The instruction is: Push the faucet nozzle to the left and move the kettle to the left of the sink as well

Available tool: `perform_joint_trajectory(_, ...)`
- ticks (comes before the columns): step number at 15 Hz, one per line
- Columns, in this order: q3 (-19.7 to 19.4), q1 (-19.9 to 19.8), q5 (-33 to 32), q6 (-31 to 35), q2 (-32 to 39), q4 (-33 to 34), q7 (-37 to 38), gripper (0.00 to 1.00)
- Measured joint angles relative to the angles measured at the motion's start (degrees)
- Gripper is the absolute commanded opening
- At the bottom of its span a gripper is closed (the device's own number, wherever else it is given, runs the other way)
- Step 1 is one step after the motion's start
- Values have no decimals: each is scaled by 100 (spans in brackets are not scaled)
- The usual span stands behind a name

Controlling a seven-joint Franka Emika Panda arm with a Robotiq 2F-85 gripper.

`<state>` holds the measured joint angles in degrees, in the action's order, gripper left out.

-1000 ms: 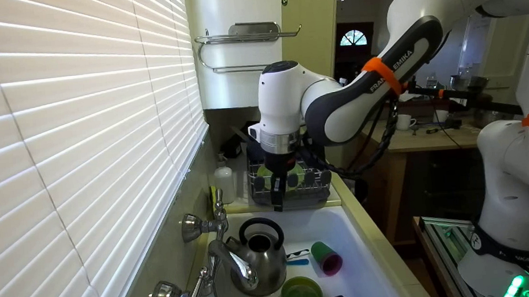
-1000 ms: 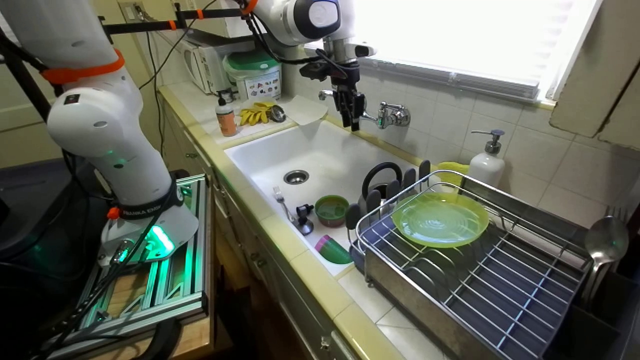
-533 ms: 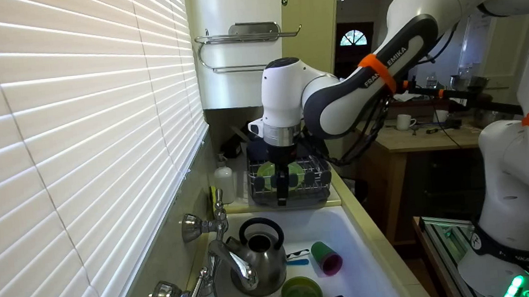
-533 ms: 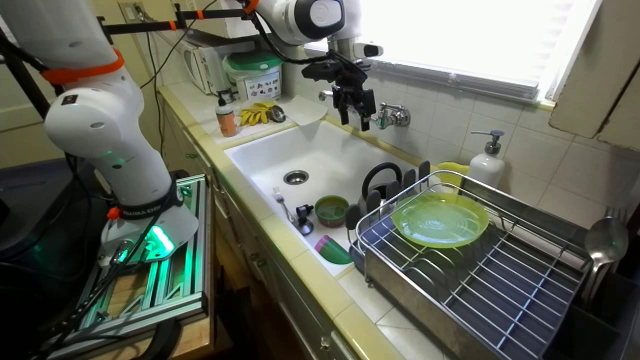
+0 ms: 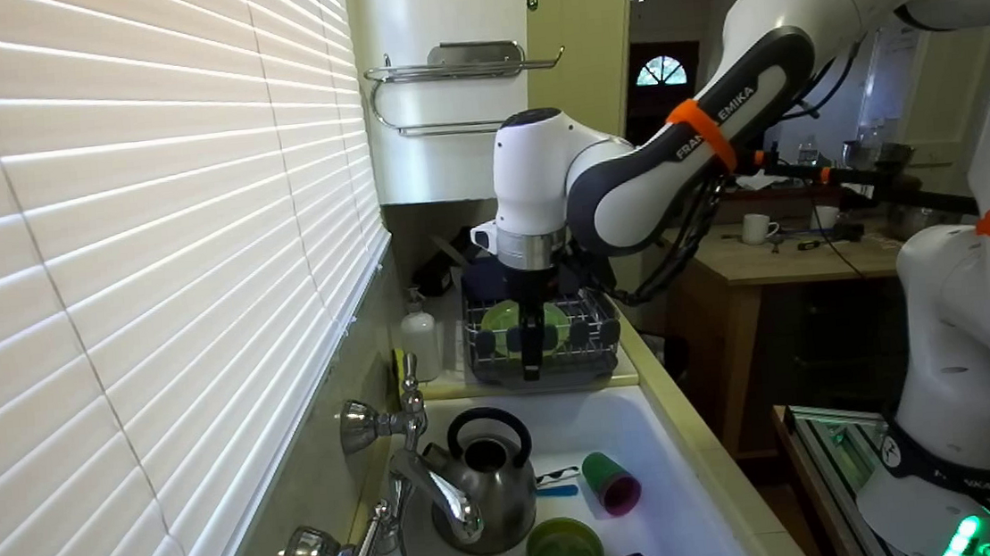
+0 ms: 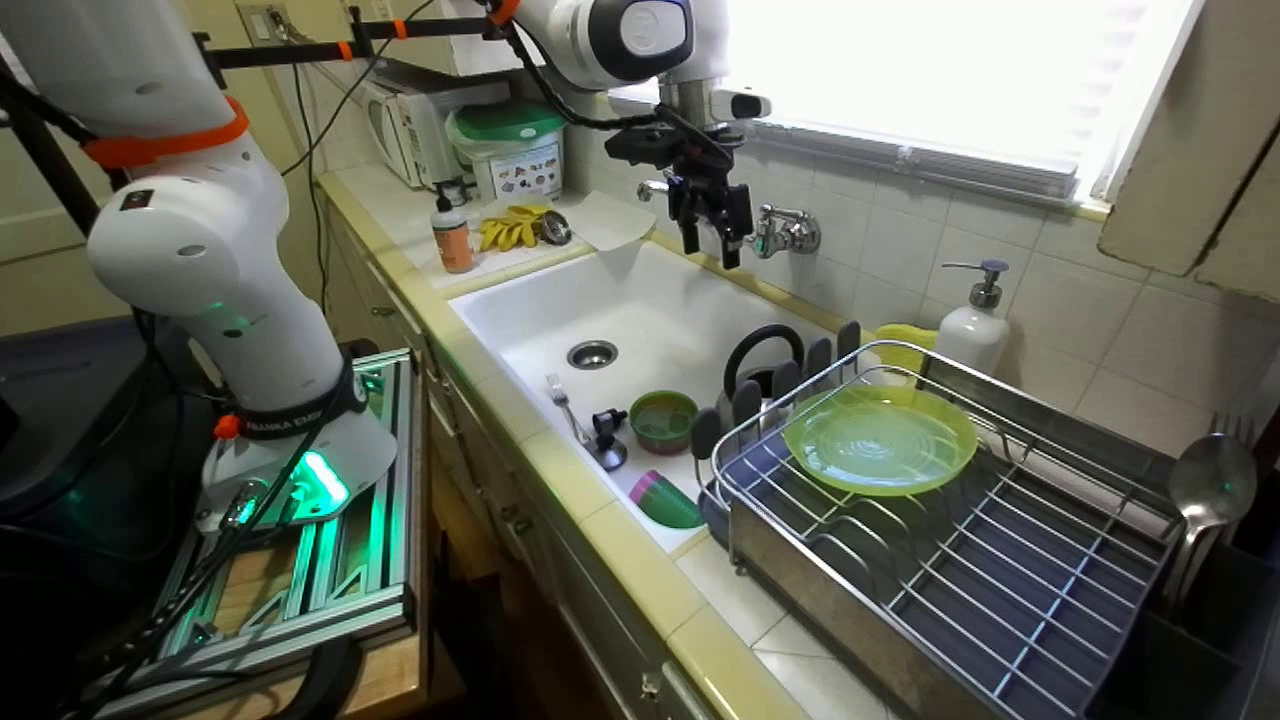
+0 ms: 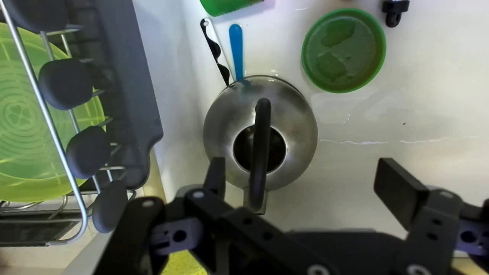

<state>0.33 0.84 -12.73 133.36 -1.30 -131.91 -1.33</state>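
Gripper (image 6: 711,243) w/ jaws apart abv sink (image 6: 545,312), kettle (image 5: 508,510) inside, faucet nozzle (image 5: 442,494) nr kettle

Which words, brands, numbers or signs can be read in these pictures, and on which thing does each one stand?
"FRAN" and "EMIKA": on the robot arm; the orange band hides the letters between.
"FRANKA EMI": on the robot base; the last letters are unclear.
Too small or blurred to read: the label on the white bucket and the orange label on the pump bottle.
I can read no number.
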Motion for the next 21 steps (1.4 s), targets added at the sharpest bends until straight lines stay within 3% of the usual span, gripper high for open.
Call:
perform_joint_trajectory(5,-47,-43,3,407,383,98,-21,100)
perform_joint_trajectory(8,-82,-73,3,800,703,178,-26,79)
perform_joint_trajectory(9,-91,-83,4,918,807,202,-26,85)
perform_joint_trajectory(17,-190,-128,10,1516,1438,328,-26,83)
perform_joint_trajectory(21,-195,-179,61,1986,1683,339,-39,55)
